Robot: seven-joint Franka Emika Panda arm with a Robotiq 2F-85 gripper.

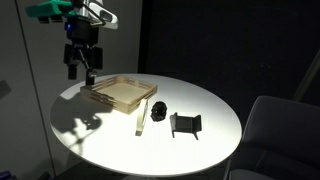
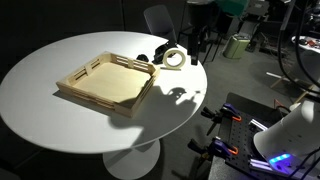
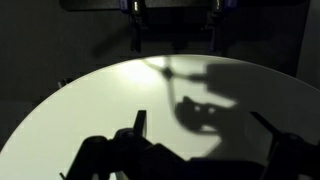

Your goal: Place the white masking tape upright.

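Observation:
The white masking tape (image 2: 174, 58) is a small cream ring standing upright on the round white table (image 2: 60, 125), just off a corner of the wooden tray (image 2: 108, 82). I see it edge-on in the exterior view that shows the tray (image 1: 120, 95) at centre left. My gripper (image 1: 82, 72) hangs in the air above the table's edge beside the tray, open and empty. In the other exterior view, it (image 2: 197, 45) is to the right of the roll and nearer the camera. The wrist view shows bare table, my open fingers (image 3: 197, 115) and their shadow, and the dark floor past the table's edge.
A small black round object (image 1: 160, 108) and a black bracket-like piece (image 1: 185, 124) lie on the table beside the tray. The pale thin strip (image 1: 141, 116) by the tray's corner is the tape roll seen edge-on. A grey chair (image 1: 275, 130) stands by the table. Equipment stands on the floor (image 2: 250, 140).

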